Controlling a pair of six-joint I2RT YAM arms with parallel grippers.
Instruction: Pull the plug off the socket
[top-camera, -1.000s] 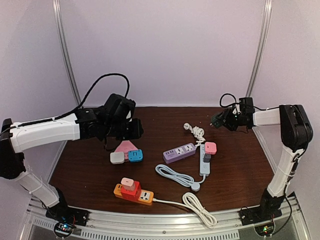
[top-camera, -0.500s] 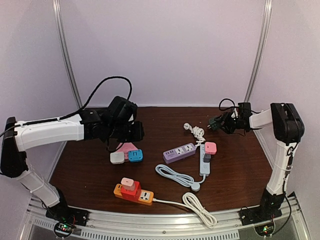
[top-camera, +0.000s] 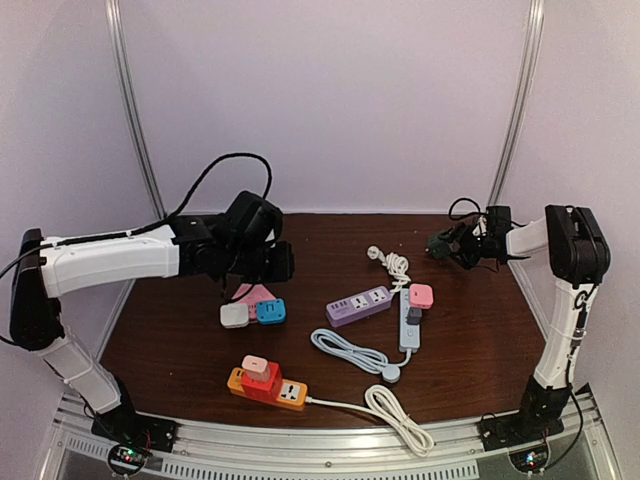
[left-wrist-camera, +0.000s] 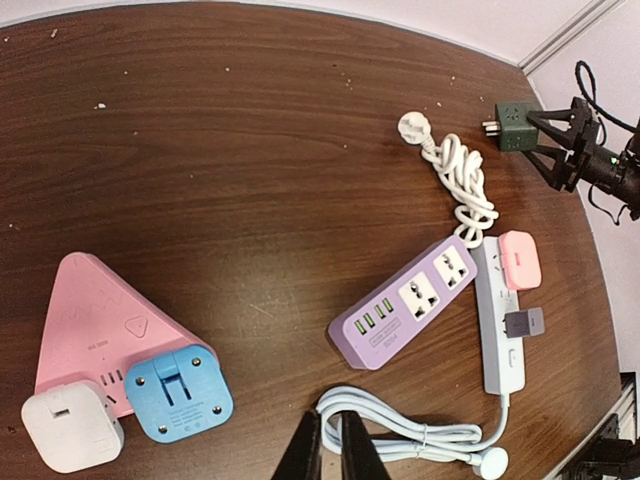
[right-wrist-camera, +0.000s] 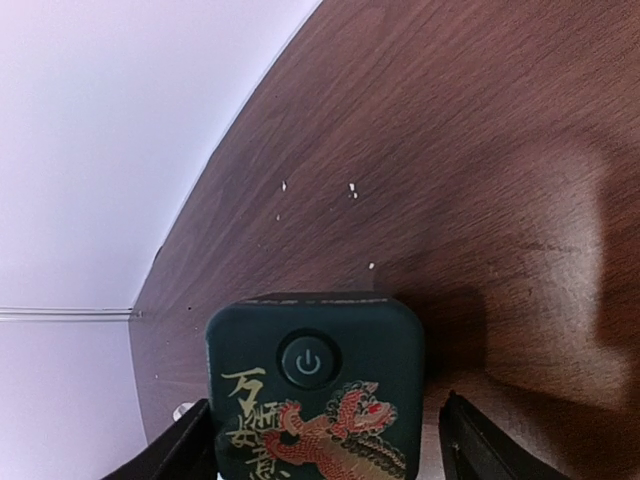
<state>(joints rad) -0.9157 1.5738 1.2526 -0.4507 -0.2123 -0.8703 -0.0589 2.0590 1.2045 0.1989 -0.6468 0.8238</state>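
A dark green cube plug (right-wrist-camera: 315, 385) with a power button and a dragon print rests on the table at the far right (top-camera: 440, 243), its prongs pointing left (left-wrist-camera: 512, 112). My right gripper (right-wrist-camera: 325, 440) straddles it, open, with a clear gap between the right finger (right-wrist-camera: 470, 440) and the cube. The purple socket strip (top-camera: 358, 304) lies mid-table with nothing plugged in. My left gripper (left-wrist-camera: 322, 440) is shut and holds nothing, hovering high over the table near the pink triangular socket.
A white strip (top-camera: 410, 322) carries a pink plug (top-camera: 420, 294) and a grey one. A pink triangular socket (top-camera: 252, 294) holds white and blue plugs. An orange strip (top-camera: 268, 382) with a red adapter lies near the front, its cable coiled beside it.
The right gripper has carried the green cube a little right and down to the table and spread its jaws. The left arm has shifted slightly right.
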